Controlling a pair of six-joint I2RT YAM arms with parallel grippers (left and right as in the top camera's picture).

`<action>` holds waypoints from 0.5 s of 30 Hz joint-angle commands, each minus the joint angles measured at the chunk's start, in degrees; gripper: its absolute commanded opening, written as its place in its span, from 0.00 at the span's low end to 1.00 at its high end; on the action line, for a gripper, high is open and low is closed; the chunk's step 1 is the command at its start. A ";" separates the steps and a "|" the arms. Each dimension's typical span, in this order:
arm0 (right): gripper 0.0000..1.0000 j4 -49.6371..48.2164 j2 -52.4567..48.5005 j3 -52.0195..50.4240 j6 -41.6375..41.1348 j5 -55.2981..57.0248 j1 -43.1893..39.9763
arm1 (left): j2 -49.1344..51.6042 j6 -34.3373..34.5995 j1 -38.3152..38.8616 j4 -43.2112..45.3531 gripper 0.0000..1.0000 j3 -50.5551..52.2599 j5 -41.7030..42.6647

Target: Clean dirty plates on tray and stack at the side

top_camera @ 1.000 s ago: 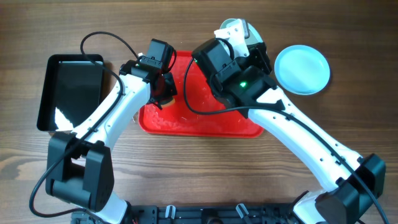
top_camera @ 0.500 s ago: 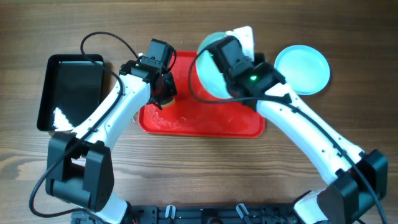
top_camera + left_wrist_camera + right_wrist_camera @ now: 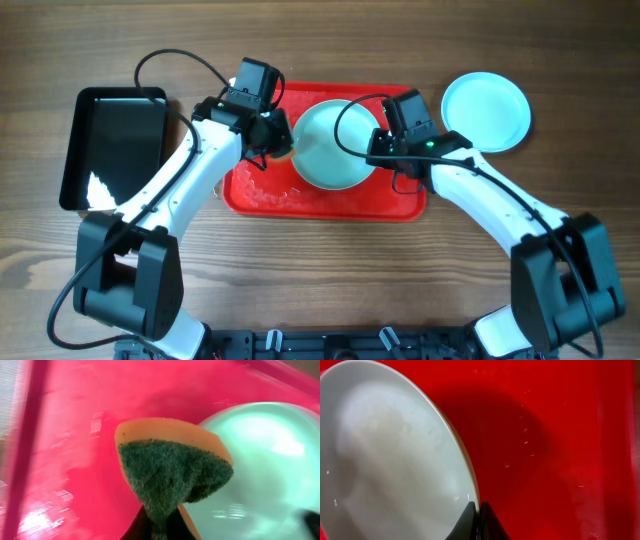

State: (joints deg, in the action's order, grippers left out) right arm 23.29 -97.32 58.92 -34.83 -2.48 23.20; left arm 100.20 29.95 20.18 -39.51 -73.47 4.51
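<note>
A pale-blue plate (image 3: 333,145) sits over the middle of the red tray (image 3: 320,200). My right gripper (image 3: 383,148) is shut on its right rim; in the right wrist view the fingers (image 3: 479,510) pinch the plate's edge (image 3: 395,460) above the tray (image 3: 560,435). My left gripper (image 3: 272,140) is shut on a sponge with an orange body and green scouring face (image 3: 172,467), held at the plate's left edge (image 3: 265,450). Another pale-blue plate (image 3: 486,111) lies on the table right of the tray. A third plate is not in view.
A black rectangular tray (image 3: 115,145) lies on the wooden table left of the red tray. Both arms reach over the red tray from the near side.
My right gripper has carried the plate from the tray's far right corner down over the tray's middle, turning it face up. The left gripper with the sponge has shifted slightly right to the plate's edge.
</note>
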 commanded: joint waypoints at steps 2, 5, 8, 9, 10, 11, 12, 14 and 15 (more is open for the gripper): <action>0.04 -2.69 -6.67 -0.44 -2.91 -9.01 0.07 | 0.61 0.55 3.39 3.82 0.04 0.20 7.87; 0.04 -3.52 -7.28 -0.44 -4.66 -9.49 0.07 | 1.14 0.55 4.70 4.02 0.04 0.20 7.87; 0.04 -5.14 -7.28 -0.44 -4.76 -11.72 0.07 | 2.69 0.55 5.35 4.07 0.04 0.20 7.63; 0.04 -5.35 -7.28 -0.44 -4.74 -11.39 0.09 | 3.30 0.57 5.38 4.22 0.04 0.20 7.67; 0.04 -5.70 -7.28 -0.44 -4.79 -11.06 0.09 | 4.17 0.61 5.38 4.28 0.04 0.20 7.67; 0.04 -5.95 -7.34 -0.44 -4.81 -10.80 0.07 | 5.01 0.90 5.42 4.26 0.04 0.20 7.69; 0.05 -6.21 -7.39 -0.44 -4.85 -10.62 0.07 | 5.66 1.70 5.53 4.26 0.04 0.20 7.69; 0.04 -6.36 -7.39 -0.44 -5.92 -10.45 0.09 | 7.32 3.61 6.08 4.81 0.04 0.20 7.67; 0.04 -6.38 -7.39 -0.44 -6.12 -10.43 0.09 | 8.09 3.58 6.38 5.53 0.04 0.20 7.69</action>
State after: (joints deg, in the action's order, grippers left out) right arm 17.43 -104.16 58.52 -39.24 -11.99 23.20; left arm 105.73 31.09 25.58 -35.44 -73.45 11.29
